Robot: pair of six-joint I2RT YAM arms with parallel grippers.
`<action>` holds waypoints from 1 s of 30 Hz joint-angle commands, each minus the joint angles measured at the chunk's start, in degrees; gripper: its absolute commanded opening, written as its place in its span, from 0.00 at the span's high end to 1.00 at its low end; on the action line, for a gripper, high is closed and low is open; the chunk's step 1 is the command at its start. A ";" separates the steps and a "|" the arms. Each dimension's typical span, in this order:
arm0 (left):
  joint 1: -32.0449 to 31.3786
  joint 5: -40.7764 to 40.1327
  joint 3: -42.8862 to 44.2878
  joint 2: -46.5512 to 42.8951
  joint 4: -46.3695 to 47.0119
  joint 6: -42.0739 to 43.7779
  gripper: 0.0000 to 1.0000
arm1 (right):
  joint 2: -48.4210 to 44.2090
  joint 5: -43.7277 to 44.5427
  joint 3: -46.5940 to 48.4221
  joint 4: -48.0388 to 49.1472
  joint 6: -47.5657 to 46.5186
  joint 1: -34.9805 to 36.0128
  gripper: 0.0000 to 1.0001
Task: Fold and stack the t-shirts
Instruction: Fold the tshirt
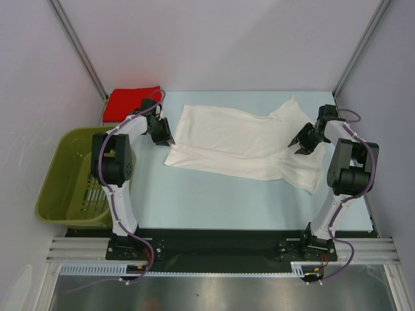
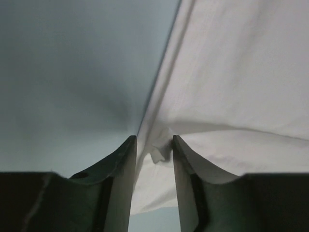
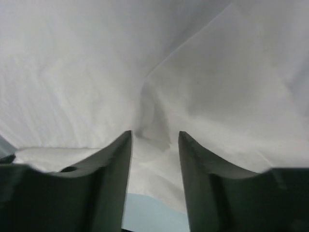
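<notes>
White t-shirt [image 1: 240, 146] flanked by low arms [image 1: 130, 126] [image 1: 340, 139], jaws parted.

My table [image 1: 214, 201], pale blue: white tee [image 1: 240, 139] spread flat across mid, red cloth folded at far-left corner.
</notes>
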 commanded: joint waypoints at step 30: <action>-5.86 1.15 -12.99 -6.59 3.11 -0.15 0.56 | -20.53 17.18 -29.99 -1.60 -2.07 -11.34 0.93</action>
